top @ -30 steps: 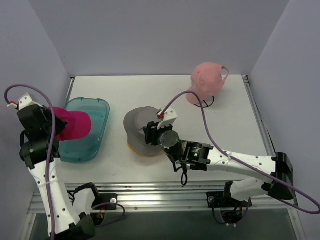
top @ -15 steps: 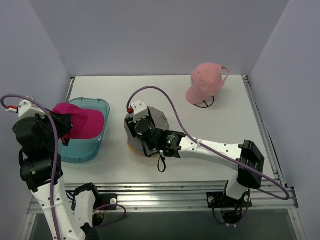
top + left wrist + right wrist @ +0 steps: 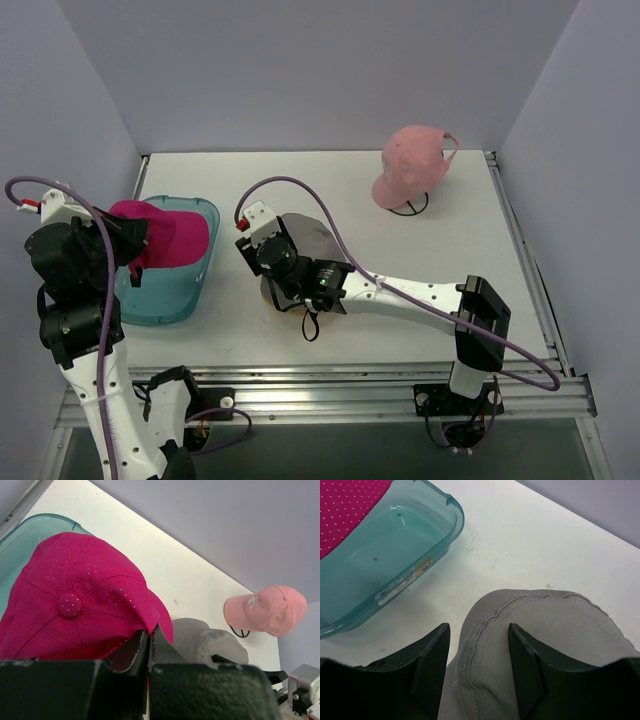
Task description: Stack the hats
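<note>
Light pink cap (image 3: 170, 236) farther R, axis L-R

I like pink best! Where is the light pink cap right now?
In the top view the light pink cap sits near the back right corner of the table, well away from the grey hat in the middle.

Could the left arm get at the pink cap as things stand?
Probably not: its end effector is shut on the magenta cap, and the pink cap sits far right, beyond the right arm.
</note>
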`<state>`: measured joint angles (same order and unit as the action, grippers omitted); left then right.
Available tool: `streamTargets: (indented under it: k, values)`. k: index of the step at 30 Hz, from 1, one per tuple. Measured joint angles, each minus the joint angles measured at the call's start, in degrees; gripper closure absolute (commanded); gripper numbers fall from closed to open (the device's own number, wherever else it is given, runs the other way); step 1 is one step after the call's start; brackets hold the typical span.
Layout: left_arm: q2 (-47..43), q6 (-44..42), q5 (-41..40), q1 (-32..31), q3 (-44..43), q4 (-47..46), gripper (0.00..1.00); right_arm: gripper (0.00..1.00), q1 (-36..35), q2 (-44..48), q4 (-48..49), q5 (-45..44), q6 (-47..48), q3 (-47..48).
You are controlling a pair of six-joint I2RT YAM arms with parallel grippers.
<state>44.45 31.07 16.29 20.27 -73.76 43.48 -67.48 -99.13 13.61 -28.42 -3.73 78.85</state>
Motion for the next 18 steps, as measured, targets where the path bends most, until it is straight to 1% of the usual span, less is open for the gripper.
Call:
streamTargets:
  k: [4, 9, 15, 18]
  values:
    - [0.4, 0.4, 3.0, 0.0, -0.4, -0.4, 0.98, 0.54, -0.1, 0.0, -1.5, 0.2, 0.0, 0.7]
    - [1.1, 1.7, 9.4, -0.3, -1.4, -3.2, 0.98, 0.53, -0.3, 1.9, -6.5, 2.3, -0.3, 1.7]
    - [3.4, 4.2, 19.2, -1.8, -1.8, -10.8, 0.98, 0.52, -0.5, 10.8, -10.9, 7.9, -0.2, 2.2]
    - [4.9, 5.3, 22.1, -5.5, -1.8, -15.3, 0.98, 0.52, 0.5, 14.7, -12.3, 12.0, 0.7, 5.3]
